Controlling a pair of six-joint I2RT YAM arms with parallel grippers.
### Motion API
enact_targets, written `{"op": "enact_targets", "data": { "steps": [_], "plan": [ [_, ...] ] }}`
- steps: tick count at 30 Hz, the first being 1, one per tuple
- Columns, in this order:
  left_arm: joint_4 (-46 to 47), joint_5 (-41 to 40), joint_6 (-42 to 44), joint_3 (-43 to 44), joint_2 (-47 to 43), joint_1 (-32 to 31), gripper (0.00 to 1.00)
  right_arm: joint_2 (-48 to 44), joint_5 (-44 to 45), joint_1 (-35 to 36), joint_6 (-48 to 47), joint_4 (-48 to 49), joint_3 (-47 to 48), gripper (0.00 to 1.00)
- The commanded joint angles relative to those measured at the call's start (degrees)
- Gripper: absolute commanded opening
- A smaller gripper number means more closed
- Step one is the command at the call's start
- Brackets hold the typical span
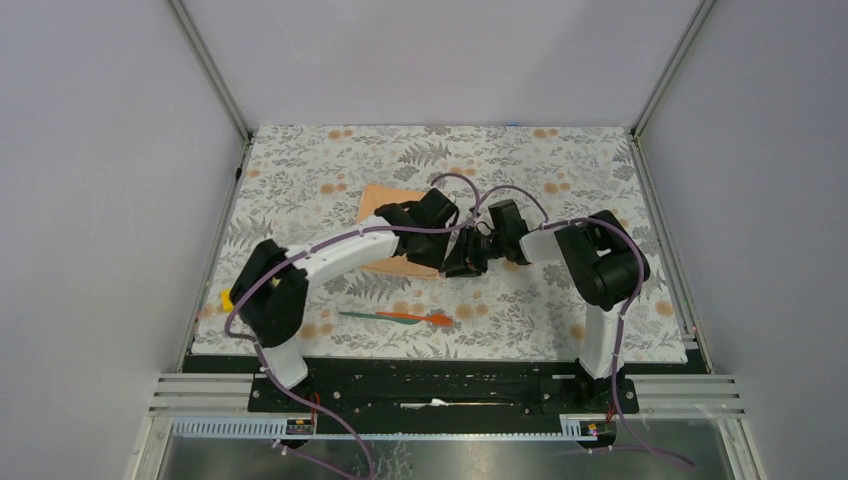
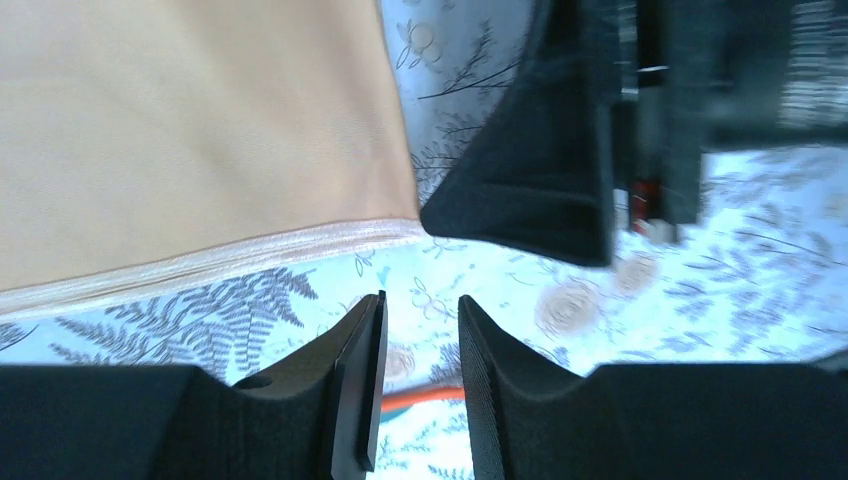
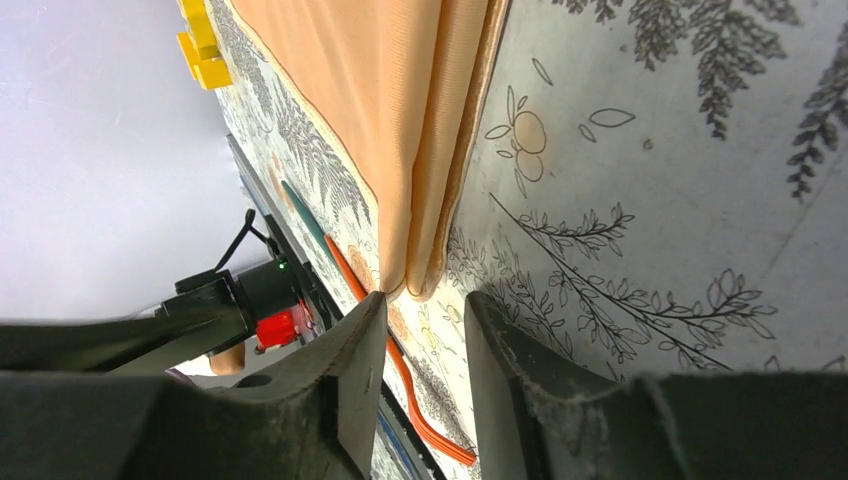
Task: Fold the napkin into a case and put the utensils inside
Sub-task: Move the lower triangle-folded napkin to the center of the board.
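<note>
The peach-orange napkin (image 1: 383,203) lies on the floral cloth, partly under the left wrist. In the right wrist view the napkin (image 3: 400,120) is folded over, with layered edges ending in a corner just past my fingertips. My right gripper (image 3: 427,298) is open with nothing between its jaws. My left gripper (image 2: 422,300) is also open and empty, just off the napkin's (image 2: 200,130) hemmed edge. From above, the left gripper (image 1: 432,263) and the right gripper (image 1: 484,246) nearly meet at the napkin's right side. The utensils, one teal (image 1: 362,315) and one orange-red (image 1: 420,318), lie loose nearer the bases.
A small yellow block (image 1: 227,298) sits at the tablecloth's left edge and also shows as the yellow block (image 3: 200,40) in the right wrist view. The right gripper's black body (image 2: 540,170) hangs close ahead of the left fingers. Grey walls enclose the grey floral tablecloth (image 1: 560,300).
</note>
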Motion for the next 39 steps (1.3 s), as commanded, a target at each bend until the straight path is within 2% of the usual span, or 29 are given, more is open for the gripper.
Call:
{"op": "enact_targets", "data": {
  "steps": [1,8,14,21,25,27,31,34,35,37,39],
  "plan": [
    [-1.1,-1.2,-0.9,-0.2,-10.5,0.1,0.38,-1.8,1.7,-0.1,-0.7,-2.4,1.3,0.44],
    [-1.4,-2.4,-0.8,-3.7,-18.8,3.1,0.4,1.6,2.1,1.7,-1.5,-5.0,5.5,0.46],
    [-0.9,-1.8,-0.6,-5.8,-23.4,5.3,0.41,3.8,3.2,3.7,-2.0,-6.7,7.1,0.41],
    [-0.1,0.1,0.0,-7.7,-27.1,8.7,0.41,2.9,5.3,3.8,-7.2,-16.2,8.6,0.2],
    [1.4,4.6,0.3,-8.7,-29.2,12.0,0.42,3.9,4.3,0.5,-14.2,-26.7,10.4,0.03],
    [1.8,7.0,0.4,-8.9,-29.9,13.5,0.42,3.5,5.4,-2.1,-18.1,-32.5,11.3,0.0],
    [4.7,13.0,-2.0,-10.7,-30.5,17.6,0.42,4.9,6.1,-8.5,-26.3,-46.7,14.5,0.01],
    [11.8,21.1,-8.9,-14.8,-30.1,21.9,0.43,5.5,15.9,-10.5,-31.4,-54.8,18.4,0.03],
    [15.9,26.4,-12.0,-16.9,-29.8,23.6,0.44,5.1,19.7,-10.9,-32.1,-55.8,19.2,0.06],
    [25.0,33.6,-19.3,-21.0,-28.3,26.1,0.44,4.3,28.5,-11.0,-32.4,-57.3,21.9,0.17],
    [29.5,34.7,-22.9,-21.5,-26.0,26.3,0.44,3.7,33.8,-11.0,-33.7,-58.8,25.9,0.32]
  ]
}}
